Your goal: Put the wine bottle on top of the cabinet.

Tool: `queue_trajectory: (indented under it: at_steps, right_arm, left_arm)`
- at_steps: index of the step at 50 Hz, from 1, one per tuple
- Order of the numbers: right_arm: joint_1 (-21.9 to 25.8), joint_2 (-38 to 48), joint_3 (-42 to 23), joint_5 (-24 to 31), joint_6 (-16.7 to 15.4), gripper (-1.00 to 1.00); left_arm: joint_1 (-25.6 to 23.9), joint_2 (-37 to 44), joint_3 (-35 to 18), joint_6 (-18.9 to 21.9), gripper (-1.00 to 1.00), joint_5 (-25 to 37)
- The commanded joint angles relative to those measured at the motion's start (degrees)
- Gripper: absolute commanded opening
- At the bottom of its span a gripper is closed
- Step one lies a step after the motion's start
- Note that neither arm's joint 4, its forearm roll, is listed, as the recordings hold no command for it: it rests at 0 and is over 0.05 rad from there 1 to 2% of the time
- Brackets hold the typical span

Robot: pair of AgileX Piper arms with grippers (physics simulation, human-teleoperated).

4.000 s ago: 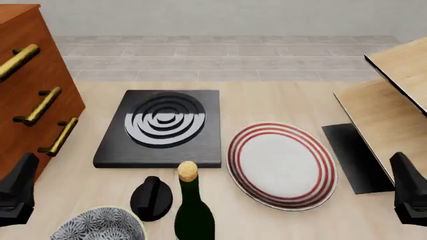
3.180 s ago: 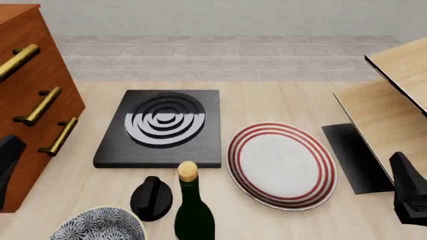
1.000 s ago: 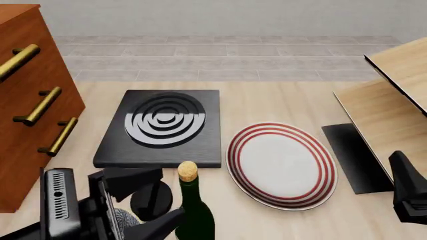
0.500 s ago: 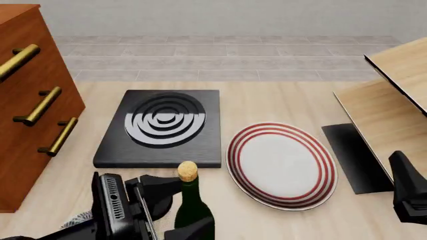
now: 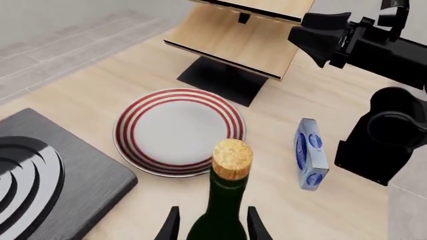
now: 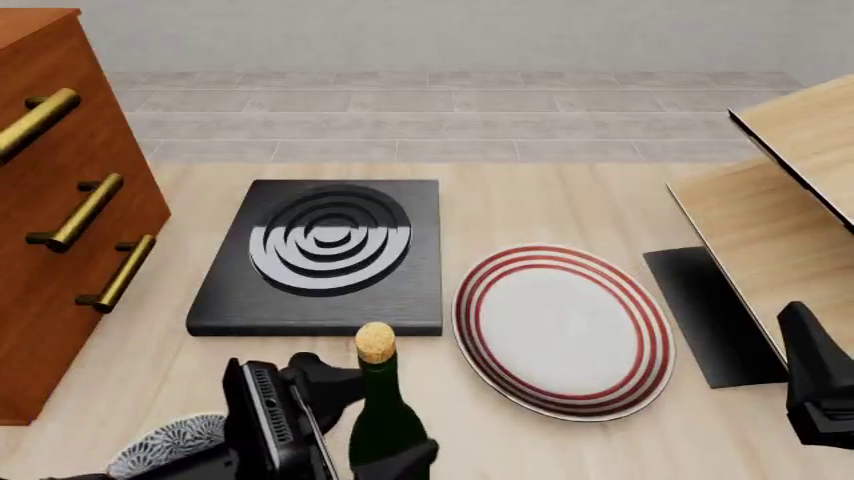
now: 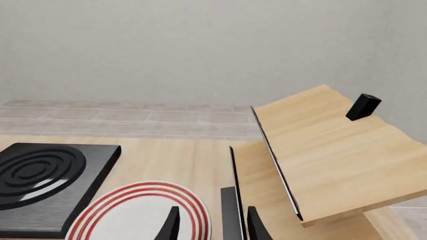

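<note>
The left gripper (image 5: 212,227) has come in from the left and now stands at the tall dark green glass wine bottle (image 6: 387,420) with the tan cork, so I judge the grasp is near. Its fingers are apart, one on each side of the bottle's neck; I cannot tell if they touch. The bottle stands upright on the bench (image 6: 561,205), well apart from the reddish-brown wooden cabinet (image 6: 54,200).

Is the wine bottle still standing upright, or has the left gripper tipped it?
Upright: the wine bottle stands vertical with its cork on top, the left gripper fingers either side of its neck.
</note>
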Motion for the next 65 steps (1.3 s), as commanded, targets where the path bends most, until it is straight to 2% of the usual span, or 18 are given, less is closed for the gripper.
queue_trajectory:
  at_steps: [1,5,22,23,33,45,65]
  right_arm:
    - [0.0,0.0,0.0,0.0,0.0,1.0]
    - [0.0,0.0,0.0,0.0,0.0,1.0]
    - [0.0,0.0,0.0,0.0,0.0,1.0]
    - [0.0,0.0,0.0,0.0,0.0,1.0]
    - [0.0,0.0,0.0,0.0,0.0,1.0]
    - [0.0,0.0,0.0,0.0,0.0,1.0]
    - [0.0,0.0,0.0,0.0,0.0,1.0]
  left_arm:
    - [0.1,7.5,-0.4,0.2,1.0,-6.0]
    - [0.3,12.0,-0.7,1.1,1.0,-9.3]
    - [1.3,17.5,-3.3,1.2,1.0,-9.5]
    - [1.5,16.8,-2.9,1.2,-1.0,-9.5]
    - [1.6,12.1,-0.7,1.2,-1.0,-9.0]
    - [3.0,-6.0,-0.3,2.0,-1.0,5.0]
    - [3.6,-23.9,-4.6,2.0,-1.0,23.5]
